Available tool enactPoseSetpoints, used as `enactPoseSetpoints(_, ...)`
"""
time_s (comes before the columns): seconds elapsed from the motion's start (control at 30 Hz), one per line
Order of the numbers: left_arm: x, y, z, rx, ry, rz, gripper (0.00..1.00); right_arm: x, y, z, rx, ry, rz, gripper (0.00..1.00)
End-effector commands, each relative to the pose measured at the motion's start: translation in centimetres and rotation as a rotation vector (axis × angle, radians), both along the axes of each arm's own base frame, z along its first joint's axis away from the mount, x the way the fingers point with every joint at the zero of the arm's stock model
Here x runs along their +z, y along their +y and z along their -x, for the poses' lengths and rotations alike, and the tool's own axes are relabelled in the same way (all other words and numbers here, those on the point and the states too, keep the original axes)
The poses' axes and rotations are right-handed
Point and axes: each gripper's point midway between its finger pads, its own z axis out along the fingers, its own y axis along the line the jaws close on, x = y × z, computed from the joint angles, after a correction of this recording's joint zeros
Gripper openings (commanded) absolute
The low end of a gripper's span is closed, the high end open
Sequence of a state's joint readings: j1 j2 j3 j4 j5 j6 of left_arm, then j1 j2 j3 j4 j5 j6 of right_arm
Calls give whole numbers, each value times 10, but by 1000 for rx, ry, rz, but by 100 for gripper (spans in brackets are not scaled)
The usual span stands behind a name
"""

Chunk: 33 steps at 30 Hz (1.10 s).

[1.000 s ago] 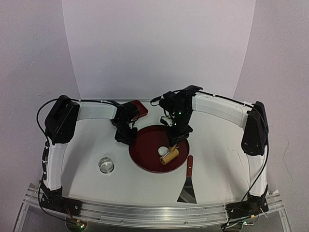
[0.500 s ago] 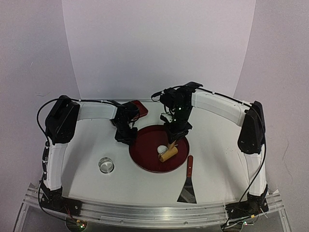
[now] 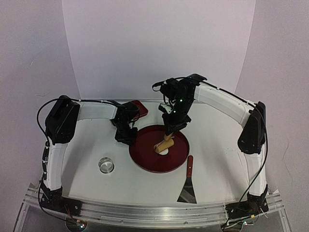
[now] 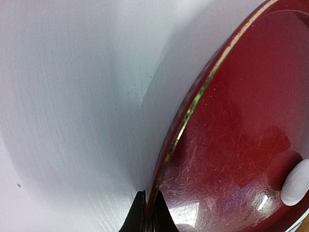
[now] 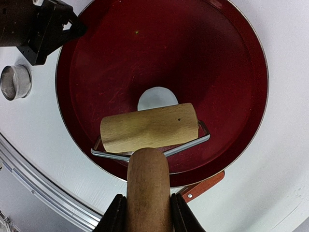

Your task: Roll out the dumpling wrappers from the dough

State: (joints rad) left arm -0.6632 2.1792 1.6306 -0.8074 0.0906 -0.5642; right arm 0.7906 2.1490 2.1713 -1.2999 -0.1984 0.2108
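Dough (image 5: 154, 98) sits just beyond roller (image 5: 149, 128) held by right claw (image 5: 147, 212).

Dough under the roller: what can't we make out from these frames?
Right wrist view: the roller covers the near part of the dough, so its full outline is hidden.
Left wrist view: the dough is cut off by the right frame edge.
Top view: the dough is too small, and mostly under the roller, to judge its shape.
All views: its thickness cannot be told.
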Motion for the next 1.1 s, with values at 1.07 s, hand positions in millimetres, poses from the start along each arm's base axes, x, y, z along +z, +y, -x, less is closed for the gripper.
enactPoseSetpoints(1.07, -38, 42, 22, 54, 98, -219, 0, -137, -47, 11, 111, 69, 327, 0)
